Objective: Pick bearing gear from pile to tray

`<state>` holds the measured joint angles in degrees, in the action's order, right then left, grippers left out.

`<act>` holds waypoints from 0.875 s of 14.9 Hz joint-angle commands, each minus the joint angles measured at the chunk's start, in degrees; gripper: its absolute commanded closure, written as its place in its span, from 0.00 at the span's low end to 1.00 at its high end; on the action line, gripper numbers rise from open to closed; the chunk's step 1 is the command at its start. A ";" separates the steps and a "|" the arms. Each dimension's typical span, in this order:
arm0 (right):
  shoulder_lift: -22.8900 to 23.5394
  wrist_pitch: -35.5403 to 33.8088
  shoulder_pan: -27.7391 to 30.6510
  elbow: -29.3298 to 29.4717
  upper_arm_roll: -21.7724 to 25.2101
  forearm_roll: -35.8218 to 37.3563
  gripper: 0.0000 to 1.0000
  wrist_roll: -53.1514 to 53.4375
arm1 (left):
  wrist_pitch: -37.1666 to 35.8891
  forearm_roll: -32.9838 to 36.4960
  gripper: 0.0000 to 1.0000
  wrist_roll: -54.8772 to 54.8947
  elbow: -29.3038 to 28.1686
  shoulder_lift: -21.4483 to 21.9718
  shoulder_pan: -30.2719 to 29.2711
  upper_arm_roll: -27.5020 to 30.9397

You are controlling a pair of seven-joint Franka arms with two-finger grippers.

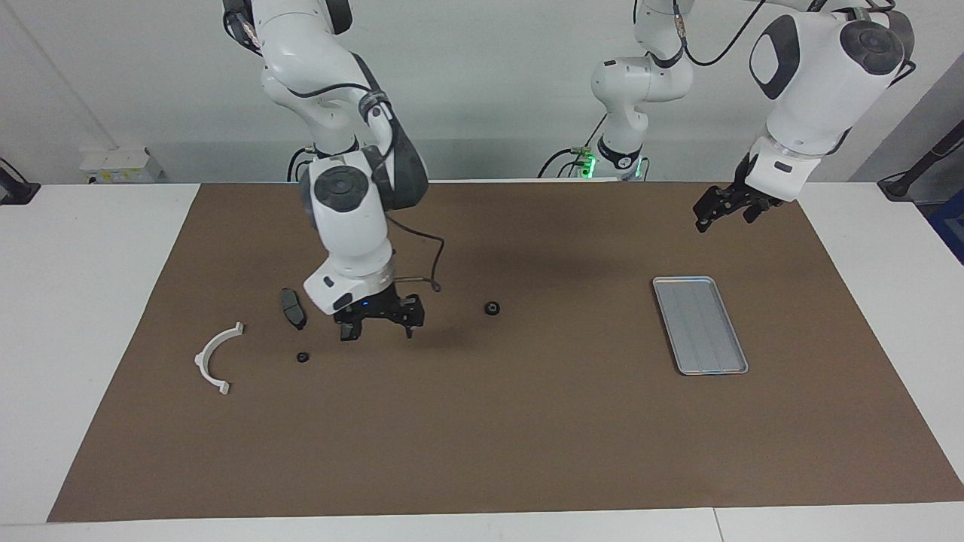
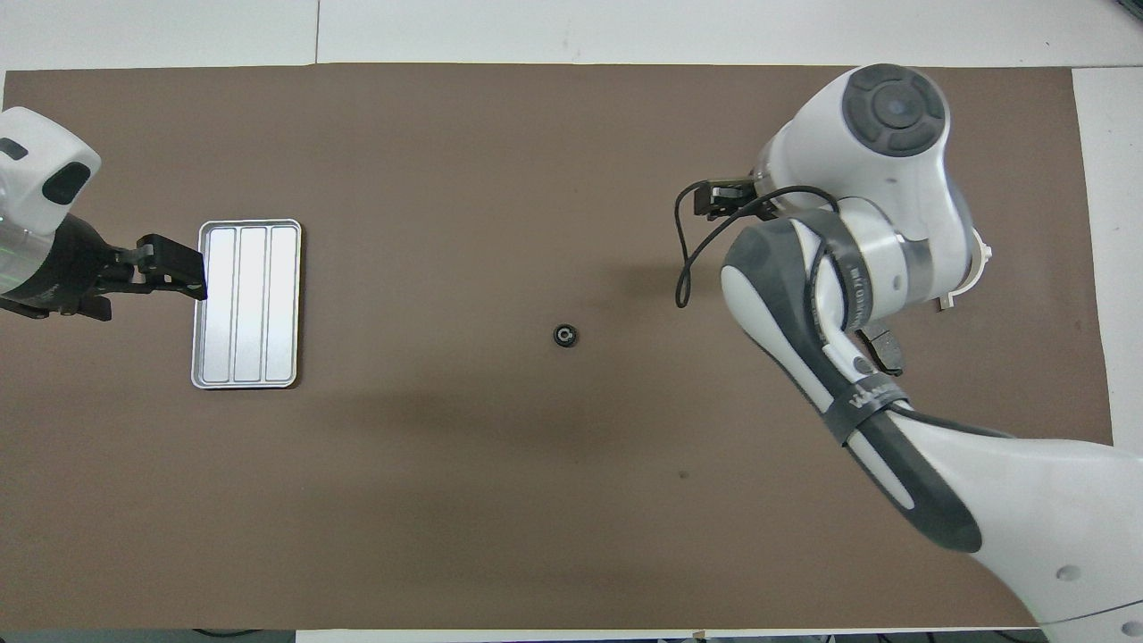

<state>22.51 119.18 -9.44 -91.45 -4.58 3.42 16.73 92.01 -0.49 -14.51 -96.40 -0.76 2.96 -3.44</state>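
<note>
One bearing gear [image 1: 492, 308] [image 2: 563, 335], small, black and round, lies alone on the brown mat midway between the pile and the tray. The pile holds a white half-ring bracket [image 1: 217, 357], two dark grey plates [image 1: 293, 308] [image 2: 884, 348] and a tiny black round piece [image 1: 302, 357]. My right gripper [image 1: 376, 329] hangs open and empty low over the pile, beside the plates. In the overhead view the right arm [image 2: 857, 223] covers most of the pile. The silver tray [image 1: 700, 324] [image 2: 247, 304] holds nothing. My left gripper [image 1: 723, 209] [image 2: 183, 272] waits open above the mat beside the tray.
The brown mat [image 1: 482, 436] covers most of the white table. A black cable [image 1: 429, 263] loops from the right wrist. The pile lies toward the right arm's end of the table, the tray toward the left arm's end.
</note>
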 commanded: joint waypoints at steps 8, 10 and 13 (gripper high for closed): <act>-0.80 5.79 10.05 -7.33 -0.96 -0.35 0.07 -20.07 | 14.85 -1.00 0.00 -27.12 -5.11 -6.08 16.18 0.36; -0.98 6.67 10.05 -8.65 -0.96 -0.35 0.08 -20.16 | 18.28 -1.00 0.00 -33.01 -4.51 -8.63 18.82 0.36; -1.76 9.31 10.40 -12.16 -0.87 -0.35 0.08 -20.69 | 20.05 -1.00 0.00 -39.07 -1.44 -14.25 22.86 0.54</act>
<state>22.92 125.70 0.05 -99.30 -5.05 3.41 -2.08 110.73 -1.16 -48.77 -100.76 -10.99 22.75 -4.02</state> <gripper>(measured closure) 0.097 0.000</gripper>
